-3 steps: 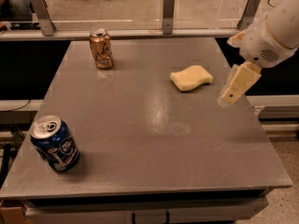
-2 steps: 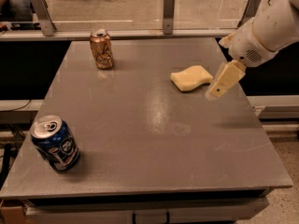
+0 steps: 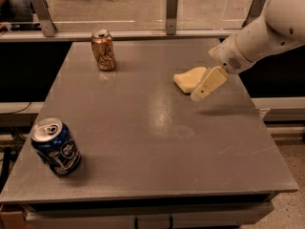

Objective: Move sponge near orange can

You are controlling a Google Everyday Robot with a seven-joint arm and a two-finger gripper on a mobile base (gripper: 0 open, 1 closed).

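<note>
Closer than a second ago, the pincer [image 3: 200, 93], open or closed I cannot tell, hangs at the side of the sponge [image 3: 189, 78] farthest from the orange can [image 3: 103, 50], which stands well apart; coming in low, it may shove the soft foam askew.

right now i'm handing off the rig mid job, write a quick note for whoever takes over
Gripper: at the right edge of the sponge; whether it touches is unclear.
Sponge: lying on the table, right of centre, toward the far side.
Orange can: upright at the far left, well apart from the sponge.
Blue can: near left corner, not part of the job.
Done: sponge not yet moved near the can.
Left: grasp the sponge, carry it left, set it beside the orange can.
</note>
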